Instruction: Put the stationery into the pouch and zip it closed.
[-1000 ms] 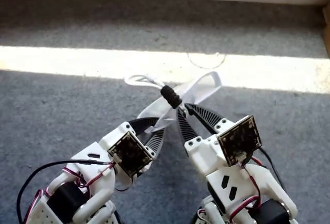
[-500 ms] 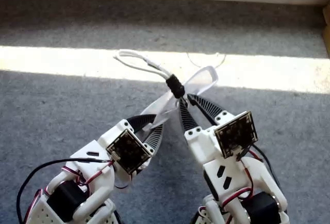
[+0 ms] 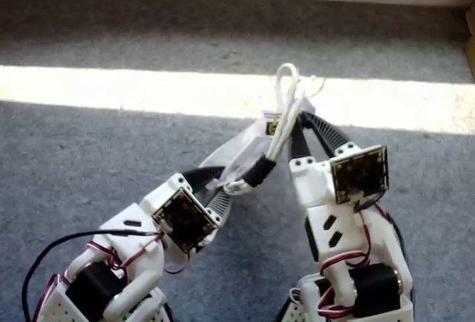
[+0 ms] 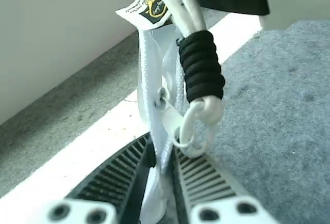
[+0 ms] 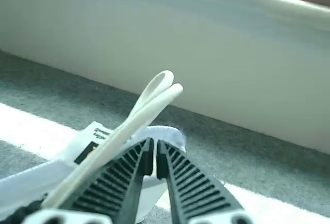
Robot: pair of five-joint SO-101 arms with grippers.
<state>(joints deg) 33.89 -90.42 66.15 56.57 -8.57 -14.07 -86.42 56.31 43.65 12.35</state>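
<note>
The pouch [image 3: 245,148] hangs above the grey carpet [image 3: 89,159] in the middle of the high view, stretched from lower left to upper right between the two arms. The left end effector [image 3: 225,187] is clamped on its lower end, with white fabric pinched between the ribbed jaws. The right end effector [image 3: 297,122] has its jaws pressed nearly together at the upper end, apparently gripping the pouch there.

Over the last second the right arm has swung toward the right of the frame and straightened. The white cord [image 3: 286,84], which trailed toward the upper left, now points straight up the frame. Its black wrap [image 3: 261,171] has dropped from the pouch's middle to just beside the left end effector.

I judge that the pouch has been pulled taut for the zipping step. The pull seems to have travelled along it, but I cannot tell whether the zip is shut or what lies inside.

By count there is one pouch, one looped cord, one black wrap, one label [image 3: 272,125] and two end effectors.
</note>
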